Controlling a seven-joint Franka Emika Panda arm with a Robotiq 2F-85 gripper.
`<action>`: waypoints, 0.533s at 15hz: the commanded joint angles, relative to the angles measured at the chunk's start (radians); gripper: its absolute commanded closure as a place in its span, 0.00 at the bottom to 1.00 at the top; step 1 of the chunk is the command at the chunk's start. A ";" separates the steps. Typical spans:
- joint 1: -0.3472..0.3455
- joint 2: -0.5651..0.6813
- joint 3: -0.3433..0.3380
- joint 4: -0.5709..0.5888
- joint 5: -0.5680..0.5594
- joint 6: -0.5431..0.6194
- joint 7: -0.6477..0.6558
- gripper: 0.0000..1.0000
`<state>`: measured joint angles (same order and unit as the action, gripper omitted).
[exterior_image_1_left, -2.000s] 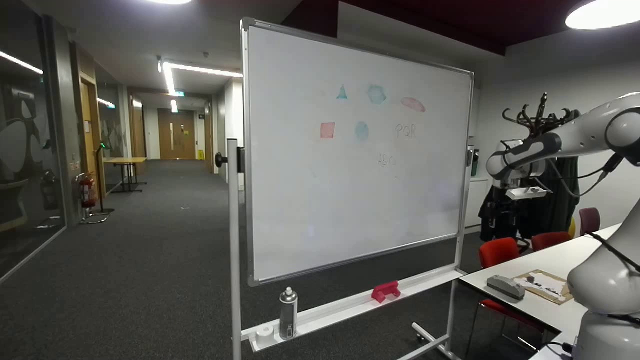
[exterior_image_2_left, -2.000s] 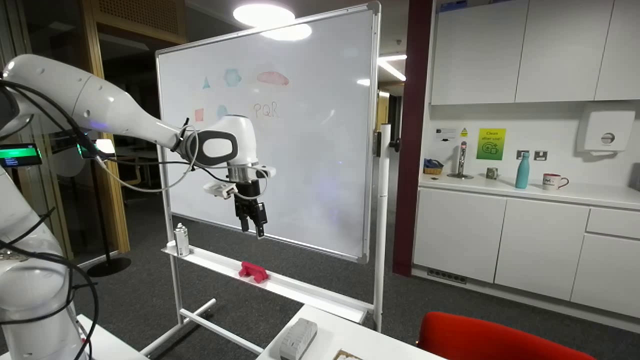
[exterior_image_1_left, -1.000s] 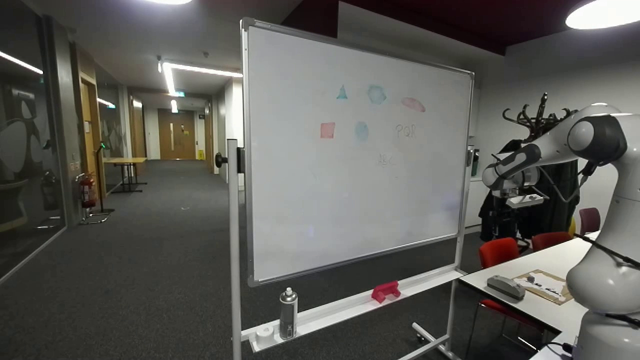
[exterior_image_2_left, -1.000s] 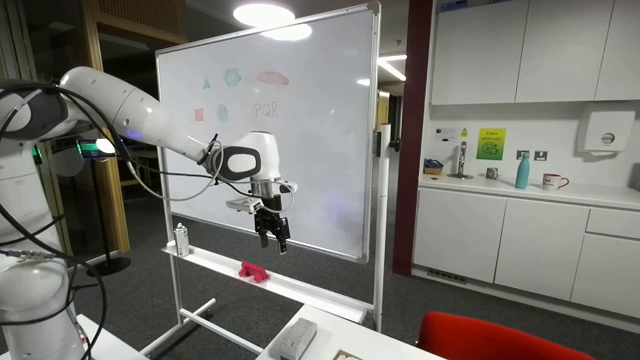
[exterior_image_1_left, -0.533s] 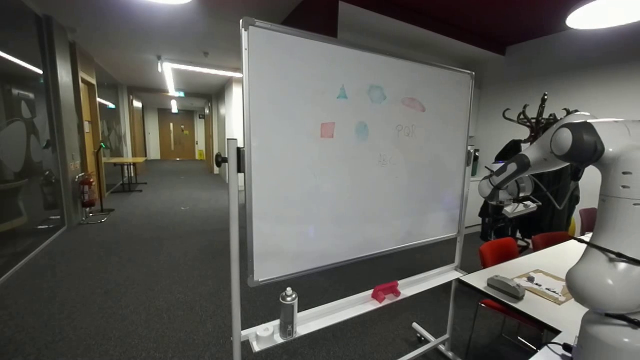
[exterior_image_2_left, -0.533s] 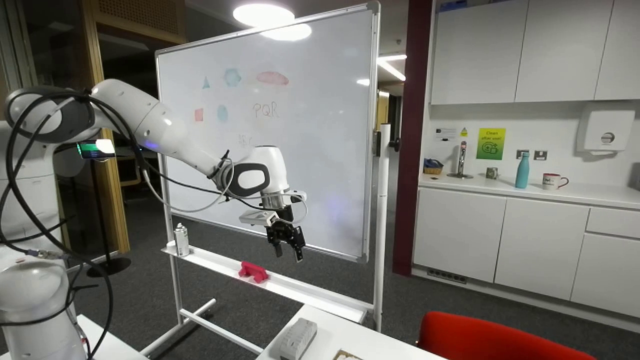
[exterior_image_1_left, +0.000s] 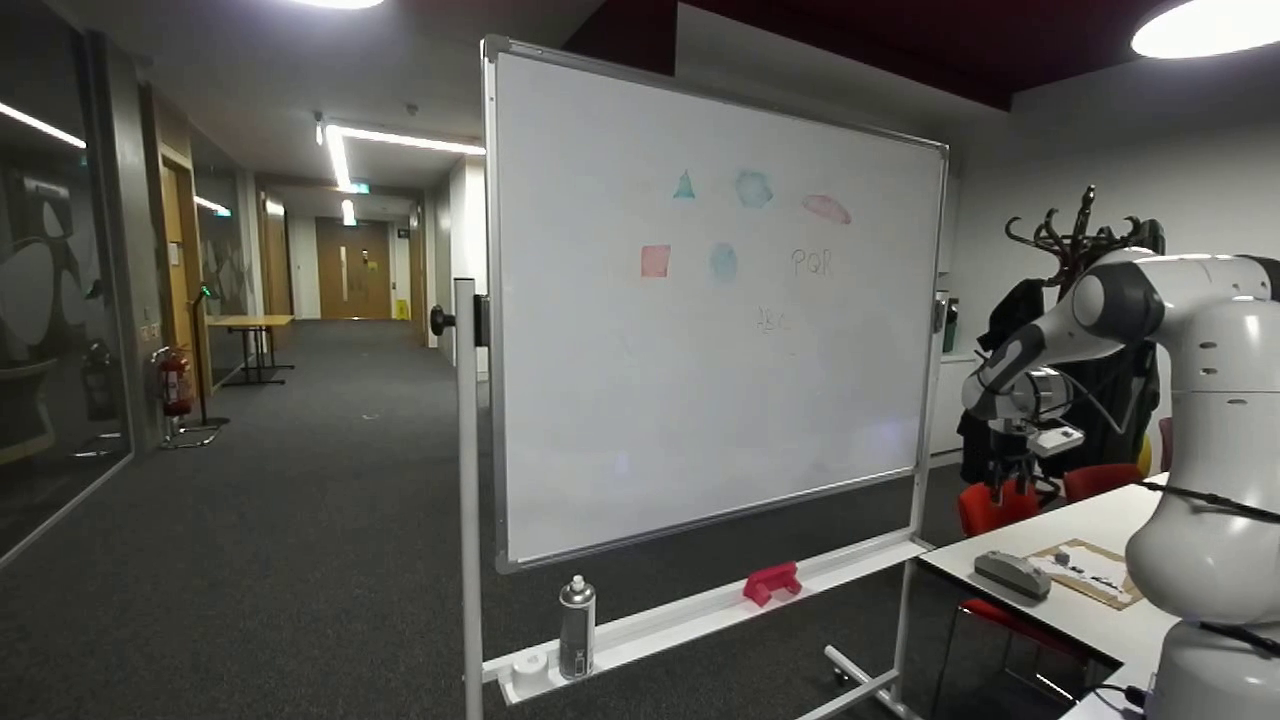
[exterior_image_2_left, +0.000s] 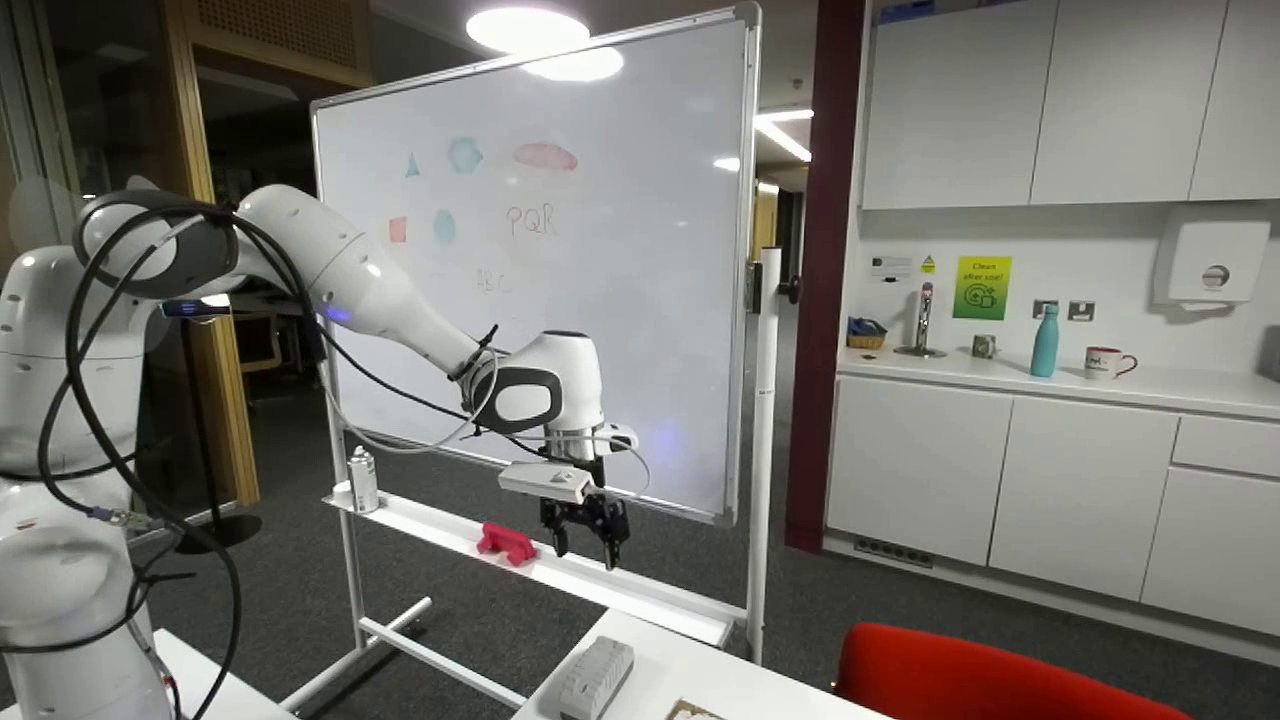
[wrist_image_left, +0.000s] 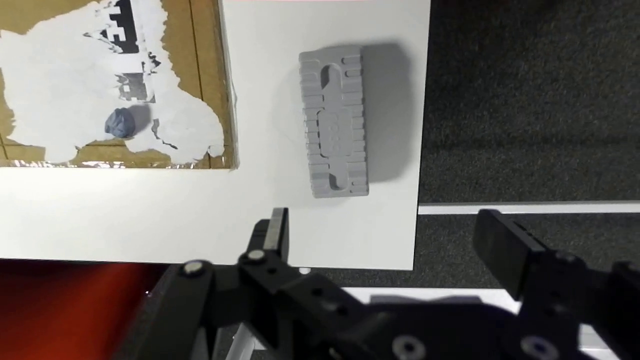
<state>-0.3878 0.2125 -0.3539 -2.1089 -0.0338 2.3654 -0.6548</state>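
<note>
1. End effector (wrist_image_left: 383, 222): released, we note, its fingers standing wide apart, above the level of the tabletop (wrist_image_left: 150, 215). In an exterior view its black body blends into dark coats (exterior_image_1_left: 1110, 380), and we can hardly trace its outline.
2. Grey block (wrist_image_left: 334, 120): on the tabletop, below the end effector and just past its fingertips, nearer the pale-edged finger (wrist_image_left: 275, 232). Central marking too faint for us to read. Oblong, matt, with ribbed sides and recessed slots.
3. Cardboard sheet (wrist_image_left: 206, 55): past the fingertips, out to the pale-edged finger's side; cut off in the wrist view. Brown, flat, overlaid with torn white paper (wrist_image_left: 55, 75) whose black print we cannot decipher.
4. Lump (wrist_image_left: 120, 123): on the paper, same side of the end effector. Blue-grey, crumpled; material uncertain to us.
5. Red chair (wrist_image_left: 60, 310): out to that side, at the tabletop's edge; blurred, cut off.
6. Whiteboard (exterior_image_2_left: 640, 280): behind the end effector in an exterior view, partly hidden by the arm (exterior_image_2_left: 370, 285). Glossy, metal-framed, its lettering faint.
</note>
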 joint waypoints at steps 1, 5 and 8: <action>-0.073 0.075 0.038 0.061 0.086 -0.016 -0.146 0.00; -0.130 0.156 0.068 0.085 0.175 0.035 -0.223 0.00; -0.163 0.209 0.092 0.106 0.218 0.079 -0.240 0.00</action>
<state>-0.5043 0.3669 -0.2977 -2.0468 0.1371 2.4031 -0.8502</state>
